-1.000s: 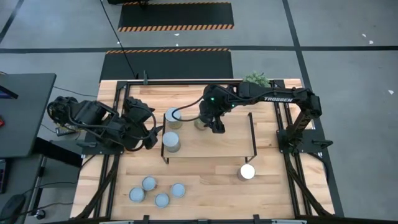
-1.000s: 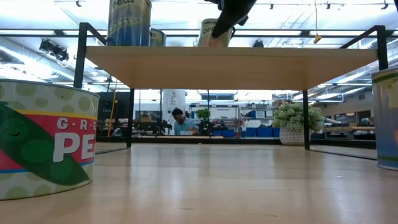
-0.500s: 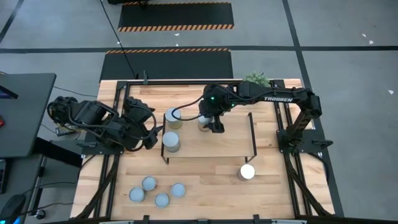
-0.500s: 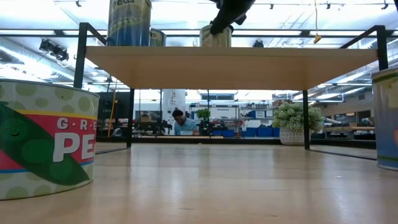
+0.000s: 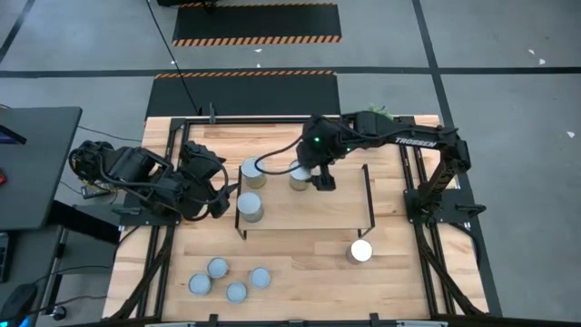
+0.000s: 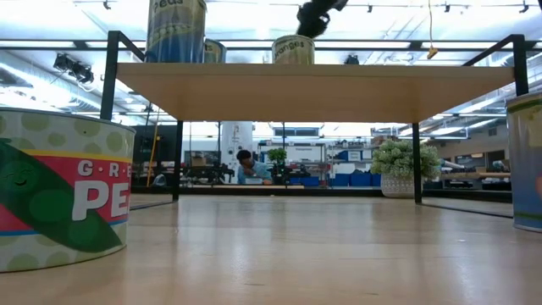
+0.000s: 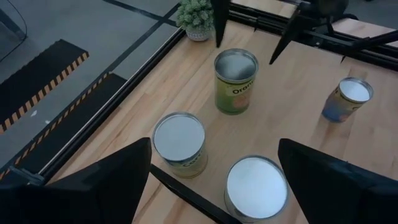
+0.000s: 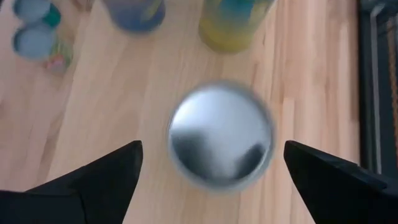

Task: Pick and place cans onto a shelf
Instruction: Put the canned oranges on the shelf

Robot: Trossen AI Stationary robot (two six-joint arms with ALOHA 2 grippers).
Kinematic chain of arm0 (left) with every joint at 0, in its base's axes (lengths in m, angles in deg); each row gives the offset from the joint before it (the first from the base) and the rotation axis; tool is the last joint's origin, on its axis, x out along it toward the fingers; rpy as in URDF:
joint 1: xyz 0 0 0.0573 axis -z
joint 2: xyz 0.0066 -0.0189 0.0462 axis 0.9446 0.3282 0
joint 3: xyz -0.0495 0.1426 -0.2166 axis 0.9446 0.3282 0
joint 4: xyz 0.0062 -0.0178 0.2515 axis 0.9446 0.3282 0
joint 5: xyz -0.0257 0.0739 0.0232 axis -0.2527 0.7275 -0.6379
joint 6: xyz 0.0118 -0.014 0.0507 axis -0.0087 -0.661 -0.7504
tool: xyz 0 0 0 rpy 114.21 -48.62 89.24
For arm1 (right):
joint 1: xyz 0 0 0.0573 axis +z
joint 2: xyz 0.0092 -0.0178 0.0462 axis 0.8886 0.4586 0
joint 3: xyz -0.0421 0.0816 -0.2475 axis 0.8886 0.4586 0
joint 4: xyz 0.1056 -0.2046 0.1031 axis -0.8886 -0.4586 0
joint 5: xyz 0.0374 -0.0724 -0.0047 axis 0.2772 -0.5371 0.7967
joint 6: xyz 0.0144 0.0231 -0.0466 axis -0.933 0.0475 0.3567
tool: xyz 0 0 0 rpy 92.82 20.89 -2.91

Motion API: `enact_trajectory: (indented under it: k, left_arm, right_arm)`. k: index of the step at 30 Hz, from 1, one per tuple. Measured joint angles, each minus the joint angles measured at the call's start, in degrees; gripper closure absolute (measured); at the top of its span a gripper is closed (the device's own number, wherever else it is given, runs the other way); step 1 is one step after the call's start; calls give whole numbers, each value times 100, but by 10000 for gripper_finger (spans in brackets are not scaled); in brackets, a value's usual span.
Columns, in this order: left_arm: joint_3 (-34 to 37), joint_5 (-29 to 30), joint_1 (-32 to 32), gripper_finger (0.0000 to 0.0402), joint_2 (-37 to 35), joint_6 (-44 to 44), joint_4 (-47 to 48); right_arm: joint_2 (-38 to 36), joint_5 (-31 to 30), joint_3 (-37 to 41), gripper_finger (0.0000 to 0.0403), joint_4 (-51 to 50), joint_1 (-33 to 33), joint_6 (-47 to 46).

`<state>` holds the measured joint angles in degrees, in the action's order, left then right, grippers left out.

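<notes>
The right gripper hangs just above the orange-labelled can that stands upright on the shelf, near the shelf's back edge. Its jaws are spread wide and hold nothing; in the right wrist view the can's silver top sits between the two fingers, clear of both.

Two more wide cans stand on the shelf at its left end: one by the back edge, one by the front edge. A fourth wide can stands on the surface in front of the shelf, toward the right edge. The four small cans cluster near the surface's front-left corner.

The left gripper waits beside the shelf's left end, jaws wide apart and empty.
</notes>
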<state>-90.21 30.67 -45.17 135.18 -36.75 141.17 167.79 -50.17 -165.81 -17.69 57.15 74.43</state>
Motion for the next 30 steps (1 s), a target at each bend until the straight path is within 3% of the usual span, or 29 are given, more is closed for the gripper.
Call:
enact_trajectory:
  k: [4,8,12,17,30]
  left_arm:
    - [0,0,0,45,0,-7,98]
    - [0,0,-4,45,0,-52,201]
    - [0,0,-50,45,2,-149,202]
    - [0,0,-48,45,2,-142,197]
    - [0,0,-48,45,2,-140,195]
  right_arm:
    - [0,-587,9,6,-662,78,-156]
    - [-24,-1117,123,10,-661,59,-338]
    - [-58,-1071,563,16,-319,-147,-395]
    - [-44,-501,1200,24,593,-299,-641]
    - [-38,-780,1796,37,2687,-246,-232]
